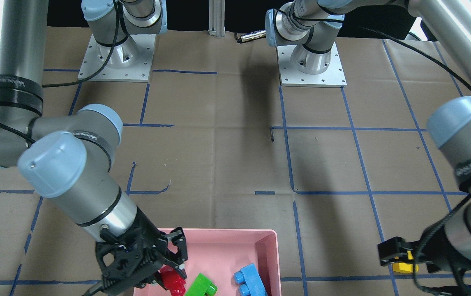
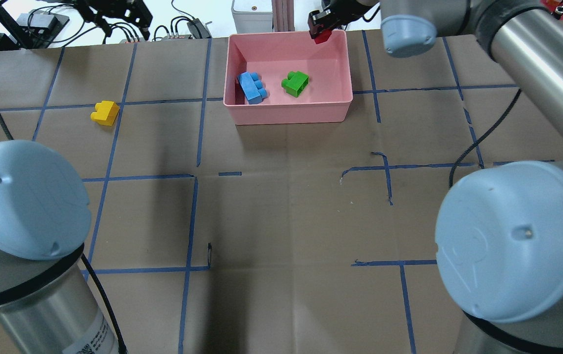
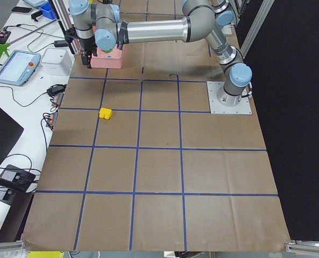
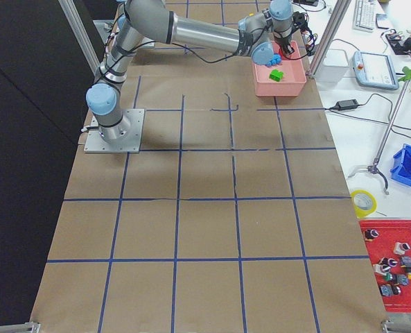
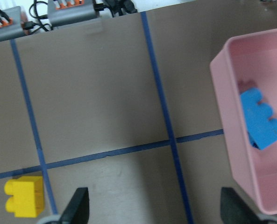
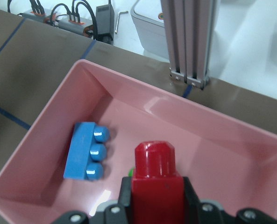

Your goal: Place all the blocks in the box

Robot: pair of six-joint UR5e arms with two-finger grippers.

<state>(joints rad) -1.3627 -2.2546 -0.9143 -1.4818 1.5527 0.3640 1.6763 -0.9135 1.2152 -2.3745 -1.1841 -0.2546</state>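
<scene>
My right gripper (image 2: pixel 322 27) is shut on the small red brick (image 6: pixel 156 177) and holds it over the far right corner of the pink box (image 2: pixel 291 115). The red brick also shows in the front view (image 1: pixel 174 281). The light blue brick (image 2: pixel 252 87) and the green brick (image 2: pixel 295 83) lie inside the box. The yellow brick (image 2: pixel 105 112) lies on the table to the left of the box. My left gripper (image 5: pixel 157 210) is open and empty above the table. The yellow brick (image 5: pixel 25 196) lies just outside its left fingertip (image 5: pixel 80 205).
Brown paper with blue tape lines covers the table (image 2: pixel 281 211). Cables and electronics (image 5: pixel 68 11) lie past the far edge. An aluminium post (image 6: pixel 187 42) stands behind the box. The arm bases (image 1: pixel 116 57) are bolted down on the robot's side.
</scene>
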